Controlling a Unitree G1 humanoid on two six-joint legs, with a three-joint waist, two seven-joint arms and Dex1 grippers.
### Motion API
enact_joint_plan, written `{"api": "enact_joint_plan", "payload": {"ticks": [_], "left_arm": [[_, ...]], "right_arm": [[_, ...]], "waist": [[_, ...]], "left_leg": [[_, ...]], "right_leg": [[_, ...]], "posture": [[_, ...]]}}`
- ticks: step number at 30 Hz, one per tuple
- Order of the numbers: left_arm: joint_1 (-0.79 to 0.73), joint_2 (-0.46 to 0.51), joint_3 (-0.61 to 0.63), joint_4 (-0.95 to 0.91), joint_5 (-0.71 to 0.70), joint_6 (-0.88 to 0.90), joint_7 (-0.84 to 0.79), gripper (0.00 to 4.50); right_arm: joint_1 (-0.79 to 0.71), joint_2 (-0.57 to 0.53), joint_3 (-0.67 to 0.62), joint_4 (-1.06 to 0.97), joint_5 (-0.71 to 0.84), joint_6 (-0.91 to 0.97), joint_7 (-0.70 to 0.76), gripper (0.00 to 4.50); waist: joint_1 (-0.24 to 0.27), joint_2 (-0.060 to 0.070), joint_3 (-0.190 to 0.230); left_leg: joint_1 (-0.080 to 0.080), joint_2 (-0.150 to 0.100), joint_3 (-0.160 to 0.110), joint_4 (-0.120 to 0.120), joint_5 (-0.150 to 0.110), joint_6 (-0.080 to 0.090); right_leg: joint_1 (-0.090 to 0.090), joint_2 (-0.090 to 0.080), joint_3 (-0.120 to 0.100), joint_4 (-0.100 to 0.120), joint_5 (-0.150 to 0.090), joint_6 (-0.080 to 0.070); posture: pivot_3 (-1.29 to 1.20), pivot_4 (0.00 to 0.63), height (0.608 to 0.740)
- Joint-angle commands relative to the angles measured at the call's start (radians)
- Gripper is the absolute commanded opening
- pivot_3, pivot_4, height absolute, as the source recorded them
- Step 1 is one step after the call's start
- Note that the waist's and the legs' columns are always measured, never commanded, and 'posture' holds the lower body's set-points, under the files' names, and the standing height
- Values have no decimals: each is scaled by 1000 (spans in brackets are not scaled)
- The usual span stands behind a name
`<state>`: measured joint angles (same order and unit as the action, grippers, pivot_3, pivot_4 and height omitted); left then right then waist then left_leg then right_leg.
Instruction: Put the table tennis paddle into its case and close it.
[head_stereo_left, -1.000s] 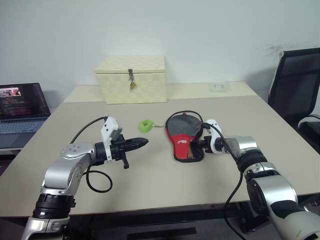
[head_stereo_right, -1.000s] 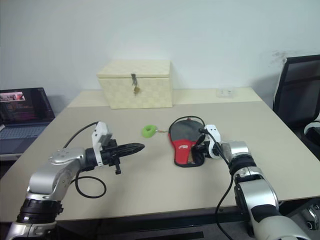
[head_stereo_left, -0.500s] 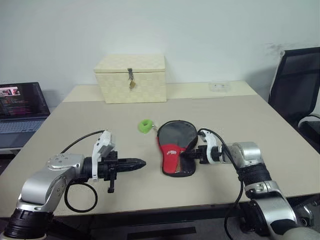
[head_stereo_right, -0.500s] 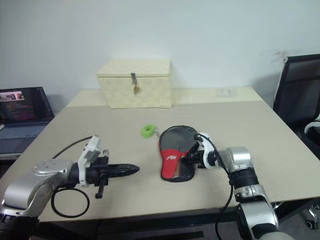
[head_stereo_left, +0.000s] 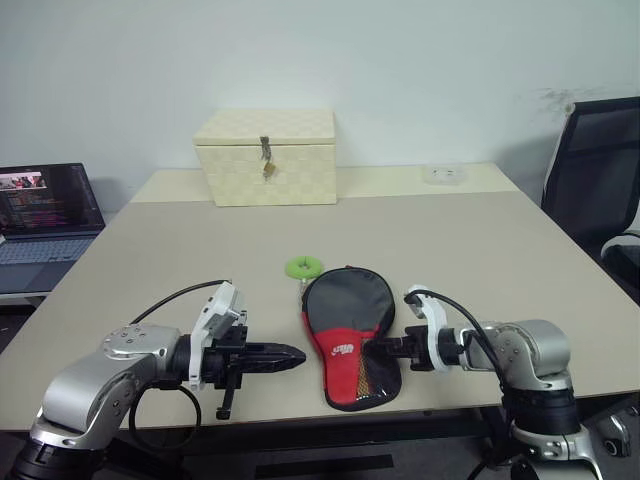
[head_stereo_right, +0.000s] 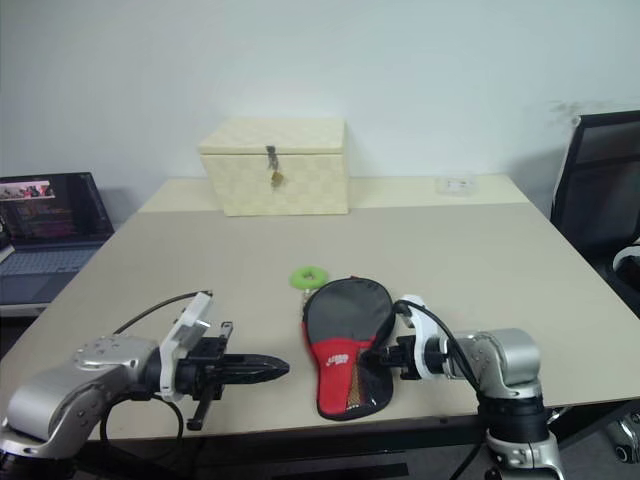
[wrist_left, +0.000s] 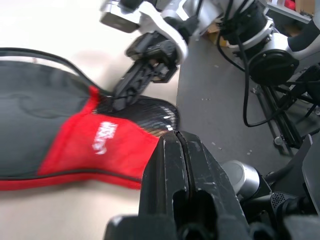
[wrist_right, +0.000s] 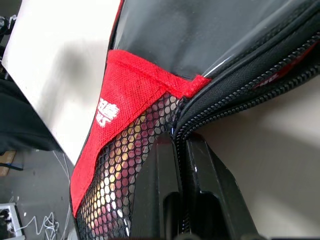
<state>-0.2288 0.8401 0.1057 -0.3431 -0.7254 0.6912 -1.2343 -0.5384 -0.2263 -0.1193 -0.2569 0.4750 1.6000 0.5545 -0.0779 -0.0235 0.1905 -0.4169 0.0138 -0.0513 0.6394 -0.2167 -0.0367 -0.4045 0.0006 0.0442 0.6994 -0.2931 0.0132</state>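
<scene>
The right gripper (head_stereo_left: 372, 347), pinched onto the case (head_stereo_left: 347, 330) at its zipper edge, has pulled it toward the front edge; next needs pulling it fully closed, while the left gripper (head_stereo_left: 296, 355) hangs shut, empty

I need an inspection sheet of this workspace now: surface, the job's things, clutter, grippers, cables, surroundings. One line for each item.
Surface: beige table, mostly bare.
Job's things: black case with red logo panel lies flat near the front edge, its narrow end just short of the edge; green ring tag beside its round end. Something striped shows through the mesh at the narrow end, probably the table tennis paddle handle; the zipper near the right gripper looks partly open.
Clutter: cream latched box at the back; small white item at the far edge.
Grippers: left gripper shut, holding nothing, beside the case; right gripper shut on the case edge at the zipper.
Cables: black cable loops on both arms.
Surroundings: laptop on the left, black chair on the right, white wall.
</scene>
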Motion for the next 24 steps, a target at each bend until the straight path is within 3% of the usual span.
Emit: {"api": "enact_joint_plan", "payload": {"ticks": [1, 8, 16, 19, 24], "left_arm": [[-10, 17, 14, -5, -8, -13, -8, 0], [-15, 20, 14, -3, -4, -15, -5, 0], [-6, 24, 17, -12, -3, -15, 4, 0], [4, 23, 23, -17, -3, -17, 11, 0], [-9, 17, 39, 15, 16, -35, 43, 0]], "right_arm": [[26, 29, -7, -73, 55, 14, -30, 16], [30, 130, -19, -58, 46, 14, -105, 16], [40, 91, -10, -31, 42, 6, -114, 16], [45, 57, -16, -42, 45, 11, -114, 691], [56, -80, 21, -120, 80, -16, -75, 2422]], "waist": [[0, 0, 0], [-3, 0, 0], [-3, 0, 0], [-2, 0, 0], [1, 0, 0]], "left_leg": [[0, 0, 0, 0, 0, 0], [0, 1, 1, 0, 0, 0], [0, 0, 1, 0, 0, 0], [0, 0, 1, 0, 0, 0], [0, 0, 1, 0, 0, 0]], "right_leg": [[0, 0, 0, 0, 0, 0], [0, 0, 0, 0, 0, 0], [0, 0, 0, 0, 0, 0], [0, 0, 0, -1, 0, 0], [0, 0, 0, -1, -1, 1]], "posture": [[0, 150, 740], [0, 150, 740], [0, 150, 740], [0, 150, 740], [0, 150, 740]]}}
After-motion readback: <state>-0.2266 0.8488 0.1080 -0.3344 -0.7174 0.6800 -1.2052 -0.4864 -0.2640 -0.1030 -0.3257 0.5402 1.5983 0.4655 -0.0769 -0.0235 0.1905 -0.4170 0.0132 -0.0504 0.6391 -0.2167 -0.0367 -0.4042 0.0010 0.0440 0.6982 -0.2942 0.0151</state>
